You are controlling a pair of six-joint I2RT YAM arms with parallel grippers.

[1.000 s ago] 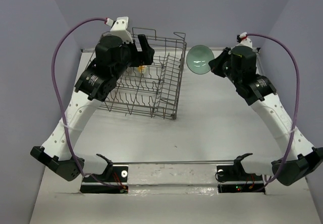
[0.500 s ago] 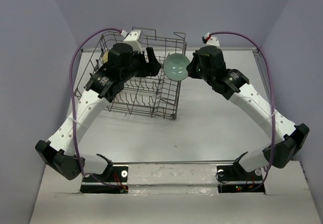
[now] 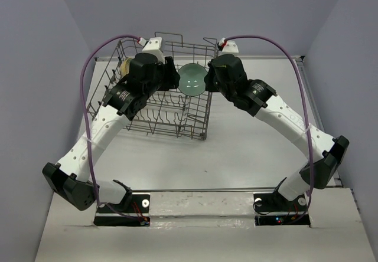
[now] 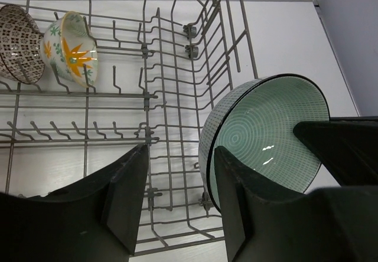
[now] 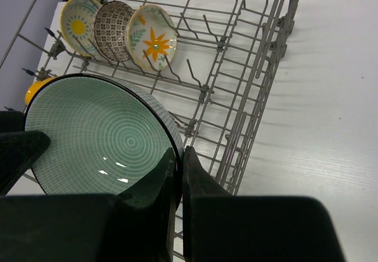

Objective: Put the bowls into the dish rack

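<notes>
Right wrist view: the right gripper (image 5: 177, 161) pinches the teal bowl (image 5: 100, 138) by its rim, on edge above the dish rack (image 5: 276, 48), and the left gripper is closing on the rim too, so a handover to the left gripper seems underway.

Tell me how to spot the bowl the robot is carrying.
Find the big grey wire dish rack at the back left of the table. Over its right side, the right gripper pinches the rim of a bowl. It is the only pale teal one, ringed inside; the patterned bowls stand in the rack.
</notes>
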